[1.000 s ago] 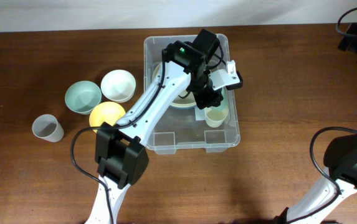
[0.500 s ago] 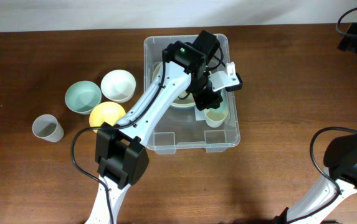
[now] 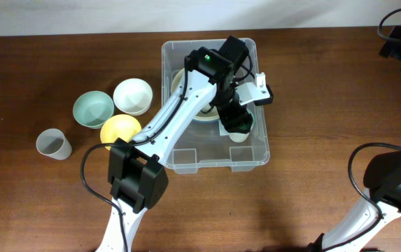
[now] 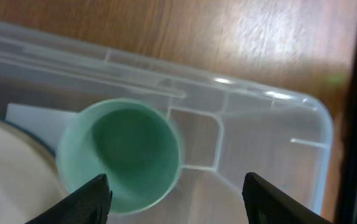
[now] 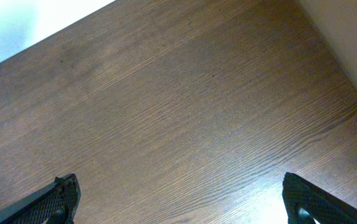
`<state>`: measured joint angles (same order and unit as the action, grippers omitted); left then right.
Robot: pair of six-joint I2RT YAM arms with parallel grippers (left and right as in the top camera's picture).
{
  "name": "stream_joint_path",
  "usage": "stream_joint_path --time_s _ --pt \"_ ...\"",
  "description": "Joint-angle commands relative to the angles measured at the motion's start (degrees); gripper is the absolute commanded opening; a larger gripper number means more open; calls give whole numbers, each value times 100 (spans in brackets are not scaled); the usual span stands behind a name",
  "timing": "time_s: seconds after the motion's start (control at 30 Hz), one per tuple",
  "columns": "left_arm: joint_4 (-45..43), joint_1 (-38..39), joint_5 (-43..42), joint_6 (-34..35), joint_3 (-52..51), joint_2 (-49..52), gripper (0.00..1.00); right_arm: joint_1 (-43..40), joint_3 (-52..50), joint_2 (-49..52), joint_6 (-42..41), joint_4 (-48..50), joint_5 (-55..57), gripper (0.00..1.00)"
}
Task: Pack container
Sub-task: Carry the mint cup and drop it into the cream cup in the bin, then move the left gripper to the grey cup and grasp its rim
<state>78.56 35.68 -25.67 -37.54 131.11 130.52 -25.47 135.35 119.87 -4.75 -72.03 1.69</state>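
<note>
The container (image 3: 214, 166), a large clear plastic tub, stands mid-table. In it a pale green cup (image 4: 125, 155) stands upright beside a cream bowl (image 3: 199, 112), near a white label (image 4: 35, 115) on the base. My left gripper (image 3: 236, 120) hangs inside the tub right over the cup, hiding most of it from overhead. In the left wrist view the left gripper (image 4: 177, 193) is open; the cup sits by the left finger, with a wide gap to the right one. My right gripper (image 5: 179, 190) is open over bare wood, far right of the tub.
Left of the tub stand a mint bowl (image 3: 93, 109), a white bowl (image 3: 132, 96), a yellow bowl (image 3: 120, 130) and a grey cup (image 3: 53, 143). The tub's clear rim (image 4: 271, 96) rises close to my left fingers.
My left gripper's jaws have spread apart and let go of the green cup, which now stands in the tub. The right arm has not moved.
</note>
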Motion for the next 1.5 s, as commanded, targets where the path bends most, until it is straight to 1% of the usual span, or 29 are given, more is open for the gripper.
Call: stream_joint_path --time_s 0.0,0.03,0.07,0.1,0.17,0.2,0.23,0.3,0.33,0.37,0.4,0.47,0.57,0.7,0.77,0.9,0.93,1.07,1.13,1.2,1.27,1.33,1.37,1.4,1.43,1.47 --pt "-35 -107 907 365 728 7 70 -4 116 -55 -66 0 48 99" --pt "-35 -149 1060 507 898 7 70 -4 116 -55 -66 0 48 99" --pt "-9 -249 1331 789 1241 7 70 -4 116 -57 -66 0 48 99" --pt "33 -402 1613 1139 1596 7 75 -4 116 -57 -66 0 46 99" --pt "184 -684 2015 1670 2026 7 80 -4 116 -57 -66 0 46 99" --pt "483 -1075 2430 2330 2330 7 81 -4 116 -57 -66 0 48 99" --pt "778 -1427 2750 2986 2472 7 86 -4 116 -57 -66 0 48 99" --pt "1217 -1934 2900 3740 2542 7 87 -4 116 -57 -66 0 48 99" --pt "1408 -2173 2898 4002 2542 7 93 -4 116 -55 -66 0 48 99" --pt "1582 -2402 2898 4207 2542 7 95 -4 116 -57 -66 0 48 99" --pt "1814 -2846 2935 4533 2540 7 96 -4 116 -57 -66 0 48 99" --pt "1814 -3364 2927 4996 2540 -4 98 -4 116 -57 -66 0 48 99" --pt "1814 -4011 3270 5613 2538 -4 99 -4 116 -57 -66 0 48 99" --pt "1814 -4564 3630 5995 2535 -2 99 -4 116 -57 -66 0 48 99" --pt "1814 -4750 3886 6339 2535 -2 99 -4 116 -57 -66 0 48 99" --pt "1814 -4999 3919 6911 2474 -2 99 -4 116 -57 -66 0 48 99" --pt "1814 -5047 3904 6920 2472 -42 100 -4 116 -57 -66 0 48 99" --pt "1814 -4878 4068 6920 2472 -466 100 -4 116 -55 -66 0 48 99" --pt "1814 -4656 4221 6918 2472 -824 99 -4 116 -57 -66 0 48 99" --pt "1814 -4387 4201 6920 2470 -1139 100 -4 116 -55 -66 0 48 99" --pt "1814 -4022 4291 6931 2358 -1526 100 -4 116 -57 -66 0 48 99" --pt "1814 -3832 4629 7119 2092 -1797 100 -4 116 -57 -66 0 48 99" --pt "1814 -3797 4944 7272 1843 -1930 100 -4 116 -55 -66 0 48 99" --pt "1814 -3801 5145 7359 1648 -2004 100 -4 116 -57 -66 0 48 99" --pt "1814 -3917 5383 7530 1246 -2094 100 -4 116 -57 -66 0 48 99" --pt "1814 -4030 5399 7597 1003 -2116 100 -4 116 -57 -66 0 48 99"
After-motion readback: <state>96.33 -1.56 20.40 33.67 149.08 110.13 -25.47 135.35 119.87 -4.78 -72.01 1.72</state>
